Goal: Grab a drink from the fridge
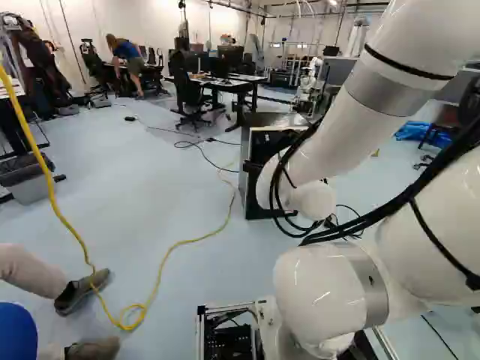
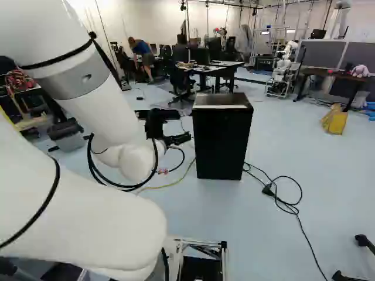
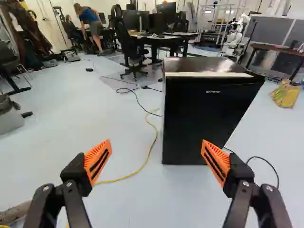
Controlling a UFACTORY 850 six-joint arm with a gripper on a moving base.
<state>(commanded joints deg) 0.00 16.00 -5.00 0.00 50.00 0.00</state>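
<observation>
In the right base view my black gripper (image 2: 177, 139) is level with the upper part of the small black fridge (image 2: 221, 141), at its left side. The wrist view shows the gripper (image 3: 157, 159) open, its orange pads wide apart with nothing between them. Ahead of it stands the fridge (image 3: 206, 121), its black door shut, nearer the finger on the fridge's side of the view. In the left base view the arm hides much of the fridge (image 1: 279, 120). No drink is in sight; the fridge's inside is hidden.
A yellow cable (image 1: 196, 238) runs over the floor beside the fridge; a black cable (image 2: 299, 219) lies on its other side. Desks and an office chair (image 3: 130, 45) stand behind. Another robot (image 2: 285, 61) is at the back. A person's legs (image 1: 34, 271) are close at the left.
</observation>
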